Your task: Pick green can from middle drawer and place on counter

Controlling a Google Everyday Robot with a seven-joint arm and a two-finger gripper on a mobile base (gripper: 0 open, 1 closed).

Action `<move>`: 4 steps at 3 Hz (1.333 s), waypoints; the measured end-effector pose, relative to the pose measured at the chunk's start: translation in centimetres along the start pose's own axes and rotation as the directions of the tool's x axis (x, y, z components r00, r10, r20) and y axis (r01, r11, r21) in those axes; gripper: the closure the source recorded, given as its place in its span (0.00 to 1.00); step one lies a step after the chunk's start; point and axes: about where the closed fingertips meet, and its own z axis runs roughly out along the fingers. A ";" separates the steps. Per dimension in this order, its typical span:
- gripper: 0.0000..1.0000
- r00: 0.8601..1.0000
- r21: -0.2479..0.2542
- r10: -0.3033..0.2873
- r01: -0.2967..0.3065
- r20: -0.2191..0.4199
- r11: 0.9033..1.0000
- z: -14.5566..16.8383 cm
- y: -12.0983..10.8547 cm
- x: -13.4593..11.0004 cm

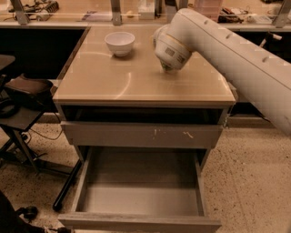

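The middle drawer (136, 224) is pulled open at the bottom of the grey cabinet, and its grey floor shows nothing on it. The green can is not in view. The glossy beige counter (113, 82) tops the cabinet. My white arm (227, 45) reaches in from the right, and its rounded end joint (172, 48) hangs low over the back right of the counter. My gripper is hidden behind that joint.
A white bowl (120, 43) stands at the back left of the counter. A closed drawer front with pale scratch marks (145, 135) sits above the open drawer. A cluttered ledge with metal posts (113, 13) runs behind. A dark chair (22, 91) stands at the left.
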 end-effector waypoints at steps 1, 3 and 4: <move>1.00 0.996 -0.025 0.029 -0.031 -0.079 0.999 4.8 -0.7 1.0; 0.58 0.996 -0.025 0.029 -0.031 -0.079 0.999 4.6 -0.8 0.5; 0.35 0.996 -0.025 0.029 -0.031 -0.079 0.999 4.6 -0.8 0.5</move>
